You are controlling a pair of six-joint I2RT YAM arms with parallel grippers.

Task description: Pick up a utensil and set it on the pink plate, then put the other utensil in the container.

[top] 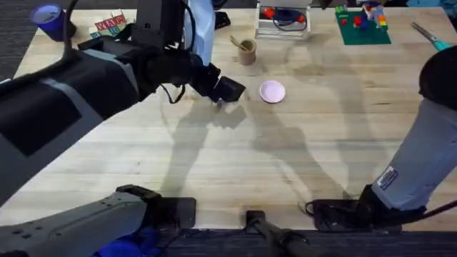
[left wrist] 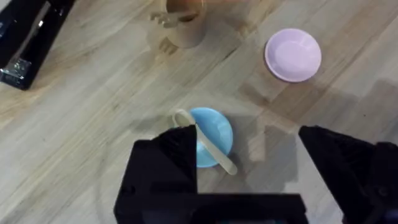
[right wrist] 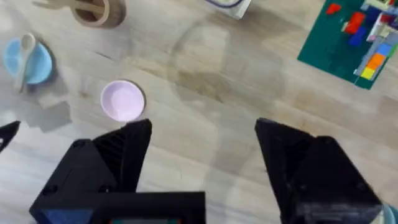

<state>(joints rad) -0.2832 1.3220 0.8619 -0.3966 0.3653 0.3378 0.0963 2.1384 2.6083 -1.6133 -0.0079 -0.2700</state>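
The left claw (left wrist: 249,162) hangs with its black fingers spread wide and empty above a small round light-blue plate (left wrist: 214,134), which rests on the pale wooden surface (left wrist: 93,124). Across that blue plate lies the small pale wooden spoon (left wrist: 205,140), its rounded head over the plate's rim on one side and its thin handle running past the rim on the other. In the overhead view the left arm reaches across the surface, its claw (top: 227,91) just beside the small round pale-pink plate (top: 272,91), which lies bare. Beyond the pink plate stands the small tan-brown cylinder cup (top: 247,51), upright, with the small pale wooden fork (top: 235,42) leaning inside it, one end sticking up over the rim. The right claw (right wrist: 202,162) is held high over bare wood with its two black fingers wide apart and nothing between them; from its wrist camera the pink plate (right wrist: 123,99) sits near one finger, with the blue plate (right wrist: 31,61), the spoon (right wrist: 23,53) and the cup (right wrist: 99,11) farther off.
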